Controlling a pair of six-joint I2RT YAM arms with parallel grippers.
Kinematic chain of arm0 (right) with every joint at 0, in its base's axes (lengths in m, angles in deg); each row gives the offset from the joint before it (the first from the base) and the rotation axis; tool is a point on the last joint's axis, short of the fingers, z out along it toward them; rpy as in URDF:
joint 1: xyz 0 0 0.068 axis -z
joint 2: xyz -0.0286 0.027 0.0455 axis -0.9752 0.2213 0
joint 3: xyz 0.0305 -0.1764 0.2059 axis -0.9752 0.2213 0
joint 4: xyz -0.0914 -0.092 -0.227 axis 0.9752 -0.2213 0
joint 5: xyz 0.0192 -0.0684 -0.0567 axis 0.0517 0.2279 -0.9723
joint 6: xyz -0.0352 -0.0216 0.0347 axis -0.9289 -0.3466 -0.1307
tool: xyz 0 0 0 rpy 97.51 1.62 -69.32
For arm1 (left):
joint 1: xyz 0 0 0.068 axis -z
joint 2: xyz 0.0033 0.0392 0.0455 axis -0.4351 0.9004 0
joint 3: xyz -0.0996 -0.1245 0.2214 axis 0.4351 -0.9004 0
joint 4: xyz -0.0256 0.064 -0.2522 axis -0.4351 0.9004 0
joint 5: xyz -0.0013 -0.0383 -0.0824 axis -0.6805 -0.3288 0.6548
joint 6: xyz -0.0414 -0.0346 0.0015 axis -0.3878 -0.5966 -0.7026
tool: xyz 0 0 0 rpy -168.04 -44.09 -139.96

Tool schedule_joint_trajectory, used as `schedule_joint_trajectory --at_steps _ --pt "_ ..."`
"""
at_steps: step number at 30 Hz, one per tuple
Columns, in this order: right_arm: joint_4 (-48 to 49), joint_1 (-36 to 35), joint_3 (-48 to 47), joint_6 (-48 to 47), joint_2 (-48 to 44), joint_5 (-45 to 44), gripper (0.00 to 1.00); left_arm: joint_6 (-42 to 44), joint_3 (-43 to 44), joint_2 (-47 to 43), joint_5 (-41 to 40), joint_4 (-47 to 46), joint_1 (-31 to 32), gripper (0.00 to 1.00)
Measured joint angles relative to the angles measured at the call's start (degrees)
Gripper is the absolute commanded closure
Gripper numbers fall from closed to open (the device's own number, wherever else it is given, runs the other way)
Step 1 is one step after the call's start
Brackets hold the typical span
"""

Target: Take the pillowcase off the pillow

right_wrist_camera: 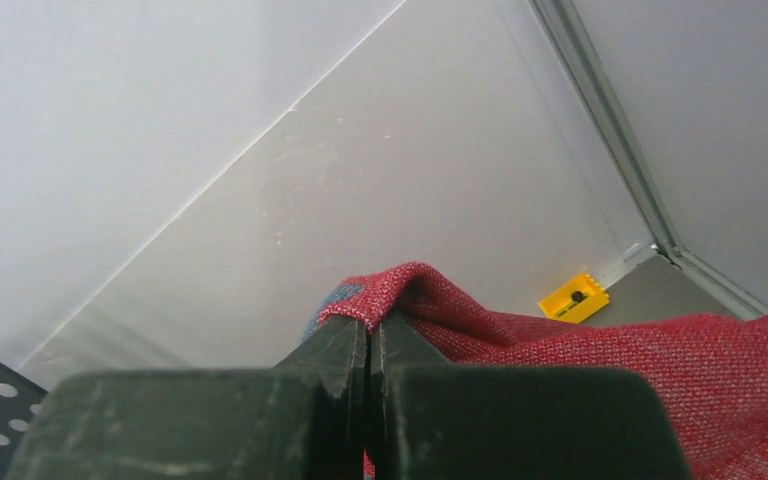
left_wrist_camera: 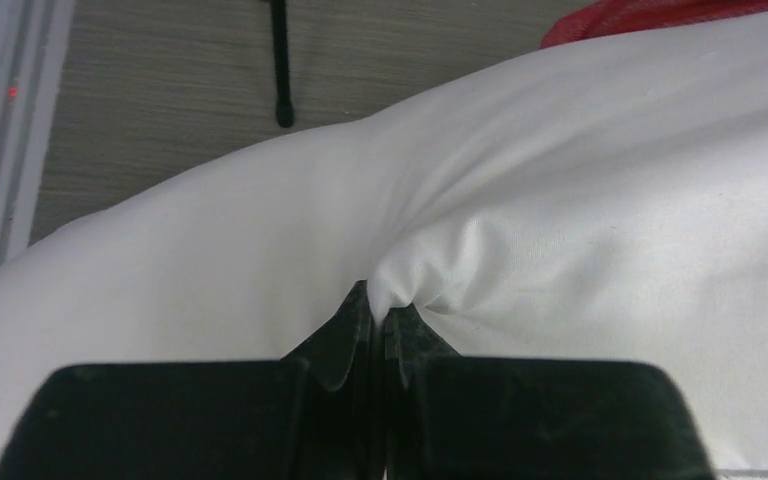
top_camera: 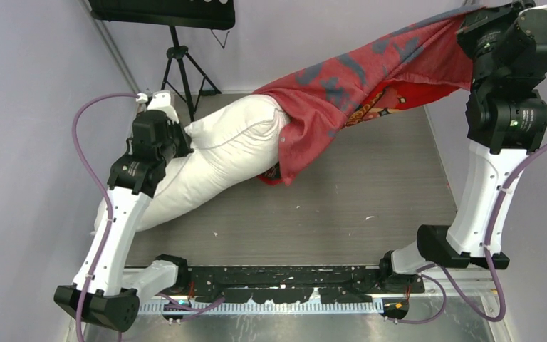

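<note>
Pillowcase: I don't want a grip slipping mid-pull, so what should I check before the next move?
1. The left gripper is shut on a pinch of pillow: ok.
2. The right gripper is shut on the pillowcase edge: ok.
3. Pillowcase stretched from the right gripper to the pillow, no snag showing: ok.
4. Pillowcase fully off: not ok, it covers the pillow's far end.
5. How much pillow is inside: cannot tell.

Grey wood-grain bench (top_camera: 370,206) carrying a white pillow (top_camera: 214,164) (lying diagonally from the near-left corner toward the far edge), plus white flecks (top_camera: 368,218).
</note>
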Motion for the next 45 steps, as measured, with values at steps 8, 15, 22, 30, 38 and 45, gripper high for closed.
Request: schedule_joint_trajectory --at_steps 8,15,22,30,38,45 --pt "5.90 0.11 14.49 -3.26 -6.08 -3.91 1.00 -1.05 -0.46 -2.51 -14.43 -0.09 -0.02 1.00" --pt "9.49 0.55 33.75 -4.07 -10.60 -1.97 1.00 -1.20 0.33 -0.92 -16.98 -0.04 -0.87 1.00" --pt "12.33 0.55 53.68 -0.90 -11.56 8.46 0.27 -4.22 11.78 7.93 -10.84 -0.98 -1.03 1.00" --pt "14.25 0.52 68.94 0.44 -12.00 18.34 0.10 -8.00 12.92 9.73 -3.34 -3.04 -0.90 1.00" --pt "13.18 -10.71 72.87 -1.46 -10.03 13.70 0.09 -10.51 8.15 11.23 3.61 -6.51 -1.03 1.00" --pt "13.60 -15.72 78.01 -0.61 -9.16 12.85 0.09 -12.28 3.98 15.21 10.01 -8.33 2.40 1.00"
